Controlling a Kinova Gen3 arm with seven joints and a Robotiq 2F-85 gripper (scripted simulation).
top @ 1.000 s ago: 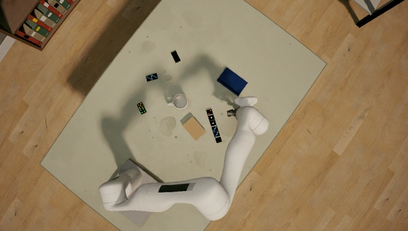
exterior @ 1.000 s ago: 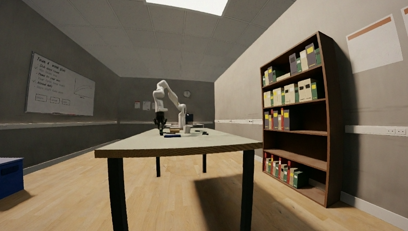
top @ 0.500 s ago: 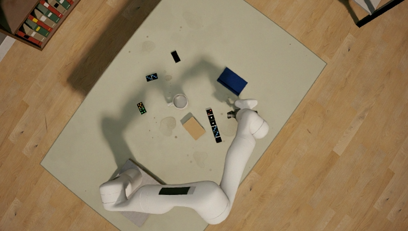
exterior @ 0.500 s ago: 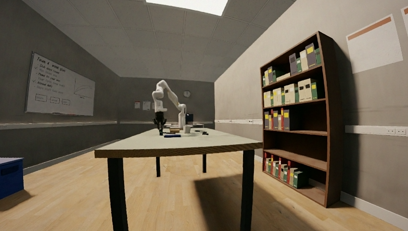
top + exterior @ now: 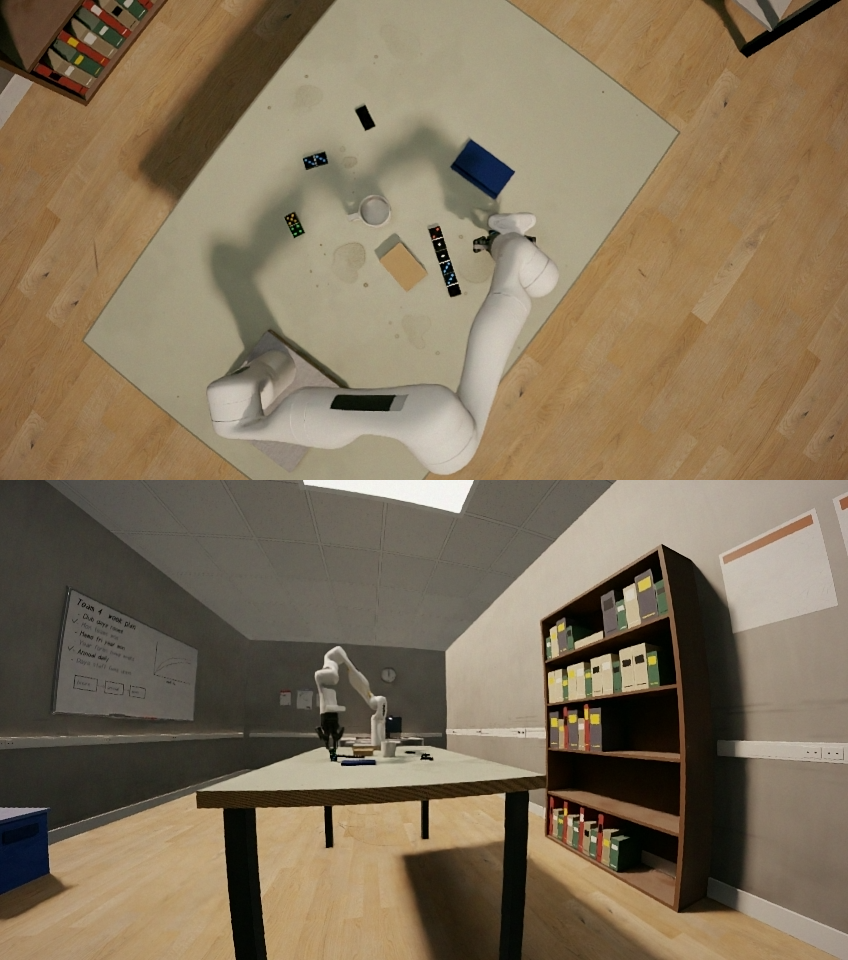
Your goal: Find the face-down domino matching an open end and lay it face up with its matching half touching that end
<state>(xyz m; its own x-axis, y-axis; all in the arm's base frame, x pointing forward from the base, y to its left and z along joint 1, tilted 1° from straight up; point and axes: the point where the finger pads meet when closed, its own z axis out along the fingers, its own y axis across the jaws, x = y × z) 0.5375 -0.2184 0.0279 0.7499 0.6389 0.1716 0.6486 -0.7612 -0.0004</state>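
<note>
1. 2 dominoes lie face up at the left of the surface (image 5: 535,118): an orange-and-green domino (image 5: 293,224) and, further back, a blue-pipped domino (image 5: 314,160). Both sit well apart from the line, probably as rejects, since non-matches must stay away from it.
2. A black domino (image 5: 364,117) lies face down further back, its pips hidden. It looks unchecked.
3. A mug (image 5: 374,210) and a tan block (image 5: 403,266) stand mid-surface, the block just left of the line. I judge them to be clutter that narrows any approach from that side.
4. The line (image 5: 444,260) runs as a straight strip. Its far end shows reddish pips and its near end looks dark. I cannot read the counts.
5. A blue book (image 5: 482,168) lies behind and to the right of the line's far end. It limits the room for continuing the line that way.
6. The claw (image 5: 483,242) hangs just right of the line's far end, pointing down. It appears to pinch a small domino (image 5: 332,754) showing greenish dots, held on edge at the surface, probably so the piece can be turned or tipped face up. The arm hides most of the grip from above, so contact with the surface is unclear. Tipping it toward the line risks disturbing it.
</note>
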